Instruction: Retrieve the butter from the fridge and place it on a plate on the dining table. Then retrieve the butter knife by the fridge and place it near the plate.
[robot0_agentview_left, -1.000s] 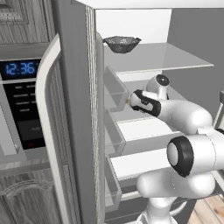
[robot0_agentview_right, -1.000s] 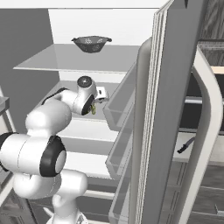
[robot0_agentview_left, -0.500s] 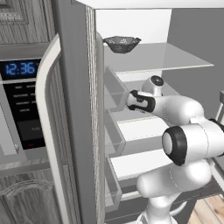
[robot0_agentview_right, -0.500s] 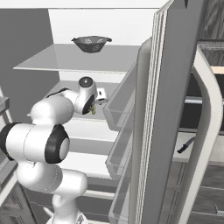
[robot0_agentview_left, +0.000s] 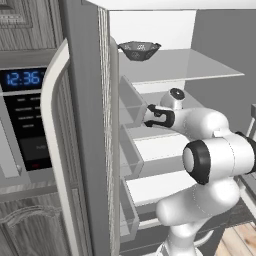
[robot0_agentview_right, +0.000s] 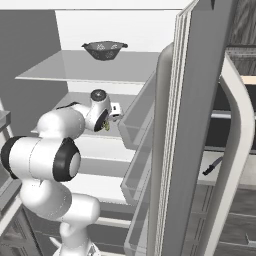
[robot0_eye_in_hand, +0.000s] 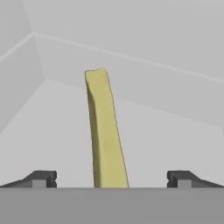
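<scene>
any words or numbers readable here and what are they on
"12:36": blue digits on the clock display of the dark oven panel left of the fridge.
Button labels below the display: rows of small pale text, too blurred to read.
Nothing else carries text.

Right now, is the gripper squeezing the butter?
No, the gripper is wide open, its fingertips apart on either side of the butter.

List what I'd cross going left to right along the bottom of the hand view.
Left fingertip of the open pincer → the butter, lying lengthwise on the white fridge shelf between the tips → right fingertip.
</scene>
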